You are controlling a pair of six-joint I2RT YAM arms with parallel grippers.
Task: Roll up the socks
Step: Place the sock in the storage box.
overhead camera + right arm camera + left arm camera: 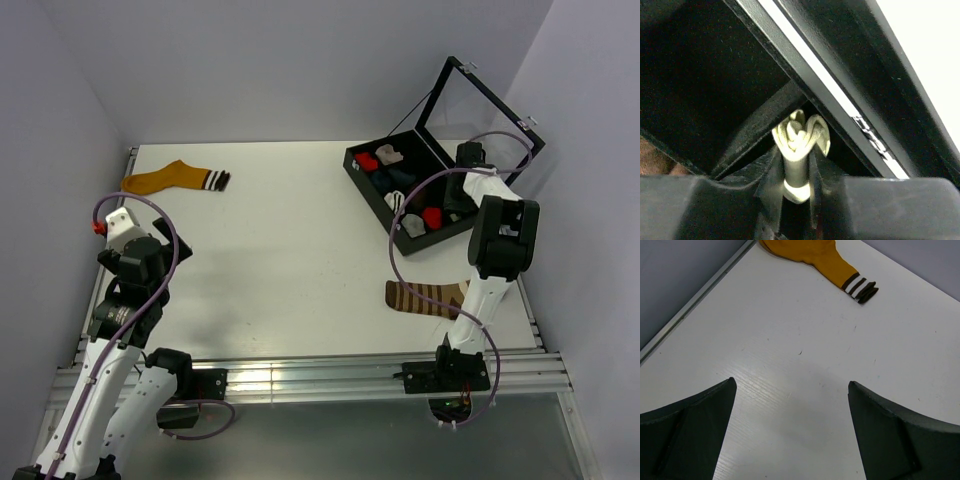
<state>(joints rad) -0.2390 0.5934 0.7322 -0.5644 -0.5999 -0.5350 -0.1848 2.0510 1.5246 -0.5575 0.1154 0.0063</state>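
Reaching into the black box (352,165) at the bench's far right corner, the right gripper (797,165) has its fingers nearly closed, pinching a bundled cream sock (800,135) by its narrow waist. The knotted end bulges out beyond the fingertips, down in a dark compartment against an inner wall. The box lid (480,100) stands open and tilted back, and other rolled socks (432,217), red, grey and dark, sit in the compartments.

Over on the left side of the bench, the left gripper (790,385) hangs above bare tabletop with its jaws spread wide and nothing between them. Well beyond it, by the far left corner, a mustard sock (812,255) lies flat, its dark-and-white striped cuff pointing toward the middle of the bench.

A brown striped sock (425,298) lies flat close to the near edge on the right, just beside the right arm's lower link and partly hidden behind it.
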